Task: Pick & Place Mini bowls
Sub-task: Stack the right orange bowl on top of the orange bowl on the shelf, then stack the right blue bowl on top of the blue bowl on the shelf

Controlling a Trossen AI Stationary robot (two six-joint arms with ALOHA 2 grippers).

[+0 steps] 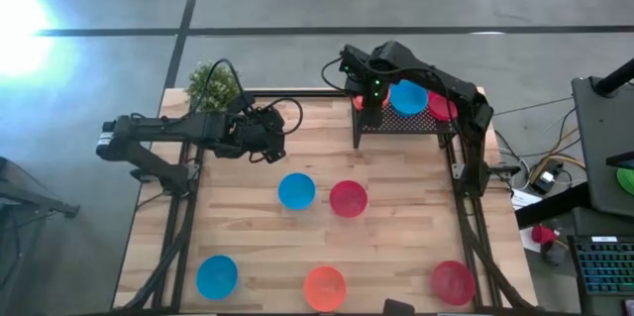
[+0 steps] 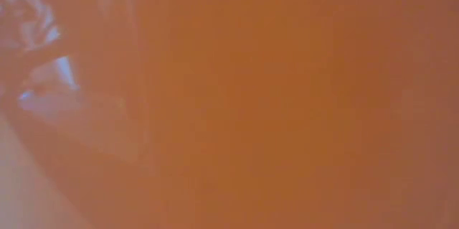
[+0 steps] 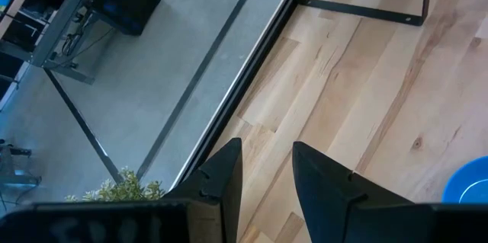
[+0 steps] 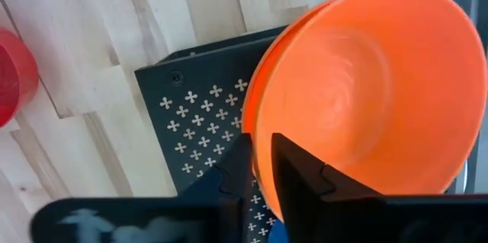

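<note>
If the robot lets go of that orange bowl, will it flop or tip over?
The orange bowl probably stays stiff: its thin rim keeps a clean round shape between the right end effector fingers. It looks light. Tilted above the black rack, it may wobble or slide when released.
</note>
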